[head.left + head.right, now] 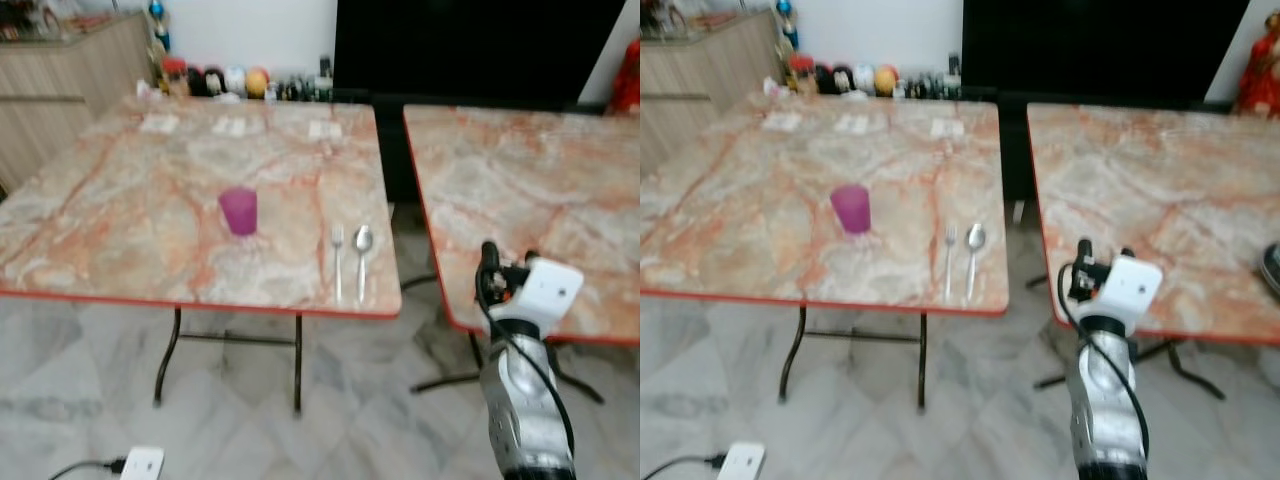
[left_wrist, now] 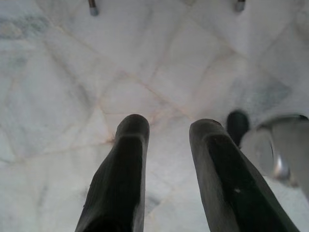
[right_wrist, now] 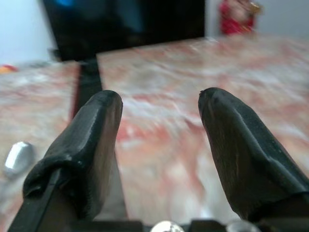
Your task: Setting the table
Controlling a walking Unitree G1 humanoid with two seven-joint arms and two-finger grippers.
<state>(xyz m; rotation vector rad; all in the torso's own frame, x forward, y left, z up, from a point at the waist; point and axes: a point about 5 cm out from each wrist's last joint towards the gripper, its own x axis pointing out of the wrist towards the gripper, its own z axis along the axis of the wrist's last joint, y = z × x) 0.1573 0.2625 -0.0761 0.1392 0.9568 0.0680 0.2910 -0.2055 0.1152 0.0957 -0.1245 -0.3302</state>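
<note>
Marble-look table (image 1: 120,200) carries a purple cup (image 1: 238,211), fork (image 1: 337,260) and spoon (image 1: 362,255) near its front edge; your right tool (image 3: 157,145) is spread empty, so pinch the thin, slippery cutlery mid-handle.

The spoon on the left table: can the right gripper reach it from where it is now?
Probably yes. The spoon lies uncovered near the table edge, beside the fork. The open, empty right gripper is raised near the gap between the tables, with nothing between.

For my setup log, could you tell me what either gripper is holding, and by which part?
Nothing is held: the right gripper is open over the table edge, the left gripper open above the floor.
</note>
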